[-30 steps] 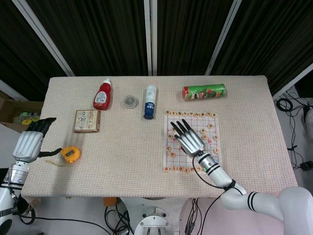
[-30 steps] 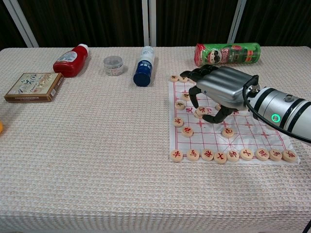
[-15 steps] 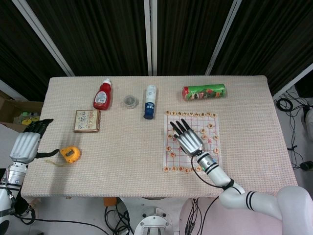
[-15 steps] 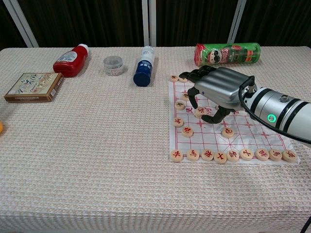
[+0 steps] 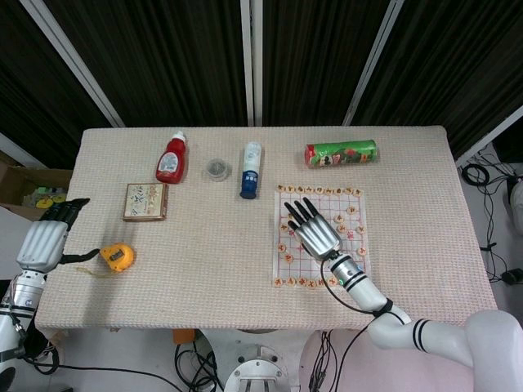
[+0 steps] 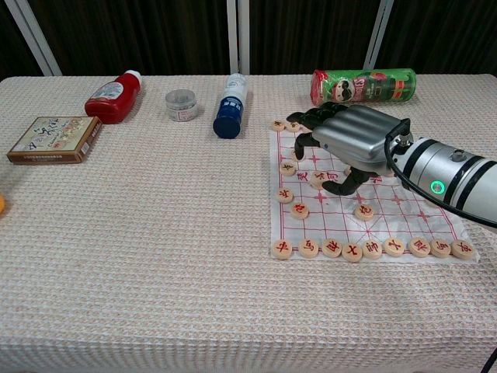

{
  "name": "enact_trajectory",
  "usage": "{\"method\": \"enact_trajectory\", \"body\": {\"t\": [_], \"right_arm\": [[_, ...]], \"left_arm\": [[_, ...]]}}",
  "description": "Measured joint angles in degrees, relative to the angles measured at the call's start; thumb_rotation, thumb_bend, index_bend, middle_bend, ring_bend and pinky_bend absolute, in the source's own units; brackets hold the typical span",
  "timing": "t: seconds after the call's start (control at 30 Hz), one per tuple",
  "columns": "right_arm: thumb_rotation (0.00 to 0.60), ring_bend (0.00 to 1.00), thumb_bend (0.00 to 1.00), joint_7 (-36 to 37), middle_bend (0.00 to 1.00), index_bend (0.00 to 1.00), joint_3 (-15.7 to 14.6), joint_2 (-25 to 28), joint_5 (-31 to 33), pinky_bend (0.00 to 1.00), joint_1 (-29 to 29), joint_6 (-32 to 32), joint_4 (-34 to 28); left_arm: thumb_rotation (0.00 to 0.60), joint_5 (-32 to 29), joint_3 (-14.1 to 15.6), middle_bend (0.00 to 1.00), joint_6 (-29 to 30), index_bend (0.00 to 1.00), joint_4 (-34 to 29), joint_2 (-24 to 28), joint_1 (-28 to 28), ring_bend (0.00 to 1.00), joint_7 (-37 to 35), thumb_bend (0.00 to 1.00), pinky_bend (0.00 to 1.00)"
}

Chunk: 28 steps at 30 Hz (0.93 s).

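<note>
A paper chess board (image 6: 392, 216) lies on the right half of the table, with round wooden pieces (image 6: 352, 250) along its edges and several loose ones inside. My right hand (image 6: 351, 141) hovers over the board's middle, palm down, fingers spread and bent toward the pieces, holding nothing. Its thumb ends close to one piece (image 6: 318, 184). From above, the right hand (image 5: 315, 229) covers the board's left-centre squares. My left hand (image 5: 46, 237) is off the table's left edge, fingers straight and empty, a short way left of a yellow tape measure (image 5: 118, 257).
Along the far side lie a red ketchup bottle (image 5: 171, 158), a small clear jar (image 5: 217, 168), a blue-and-white bottle (image 5: 250, 170) and a green crisp can (image 5: 341, 153) on its side. A flat card box (image 5: 145, 202) sits at the left.
My right hand shifted slightly over the board and its fingertips rose a little. My left hand drew back a bit to the left.
</note>
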Motion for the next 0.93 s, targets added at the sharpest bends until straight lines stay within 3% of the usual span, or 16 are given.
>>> {"method": "enact_trajectory", "body": {"t": [0.13, 0.33, 0.53, 0.67, 0.93], "right_arm": [[0.6, 0.0, 0.29, 0.58, 0.0, 0.18, -0.7, 3.16, -1.73, 0.0, -1.43, 3.14, -3.5], [0.6, 0.0, 0.24, 3.84, 0.0, 0.01, -3.33, 12.29, -5.59, 0.0, -8.09, 14.31, -10.03], [0.6, 0.0, 0.21, 10.03, 0.0, 0.0, -6.98, 22.12, -6.64, 0.0, -21.17, 29.65, -13.25], [0.6, 0.0, 0.2, 13.66, 0.0, 0.0, -8.41, 25.85, -3.46, 0.0, -30.9, 37.04, -12.03], [0.6, 0.0, 0.2, 27.8, 0.0, 0.0, -8.75, 25.41, 1.15, 0.0, -38.45, 38.14, -4.48]], "left_arm": [[0.47, 0.4, 0.02, 0.12, 0.71, 0.11, -0.12, 0.08, 0.19, 0.12, 0.14, 0.13, 0.21], [0.468, 1.6, 0.06, 0.12, 3.78, 0.11, -0.42, 0.34, 1.1, 0.12, 1.65, 0.13, 0.21], [0.466, 3.77, 1.0, 0.12, 9.54, 0.11, -1.01, 0.99, 4.04, 0.12, 3.54, 0.13, 0.21], [0.458, 3.78, 2.4, 0.12, 10.99, 0.11, -0.75, 1.05, 6.71, 0.12, 5.64, 0.12, 0.21], [0.449, 5.2, 4.06, 0.12, 13.06, 0.11, 1.97, -0.32, 9.1, 0.12, 3.57, 0.1, 0.21]]}}
